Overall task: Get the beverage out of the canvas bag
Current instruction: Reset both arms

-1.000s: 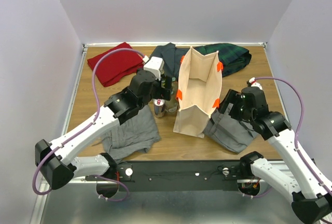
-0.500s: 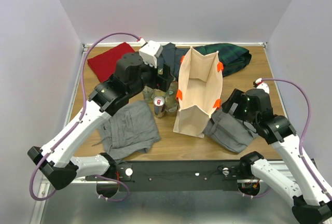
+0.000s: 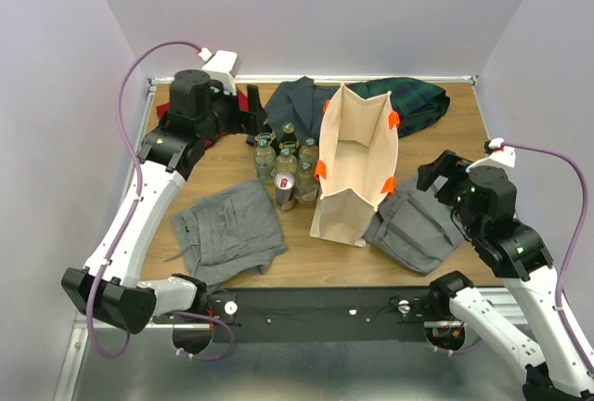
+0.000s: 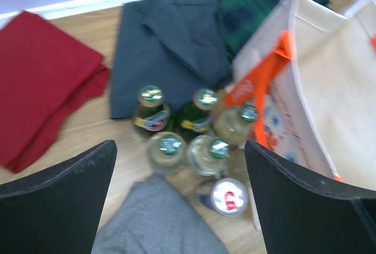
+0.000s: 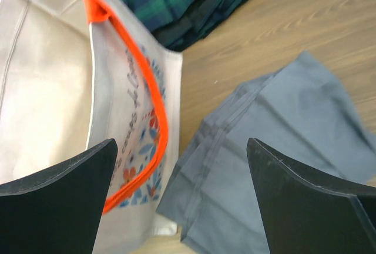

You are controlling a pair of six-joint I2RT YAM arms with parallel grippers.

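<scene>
With the glass bottles (image 3: 278,152) and shiny can (image 3: 285,187) standing just left of the tall beige canvas bag with orange handles (image 3: 336,211), which looks empty, the left gripper (image 4: 179,148) and right gripper (image 5: 181,142), both wide open, should move up high and not bump them.

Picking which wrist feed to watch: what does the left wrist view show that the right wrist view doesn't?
Left wrist only: the bottles and red-topped can standing on the table beside the canvas bag, the red cloth, the dark blue cloth, and a grey cloth near the can. Right wrist only: the grey garment on the bag's right side. Both: the bag, the green plaid cloth and bare table.
</scene>
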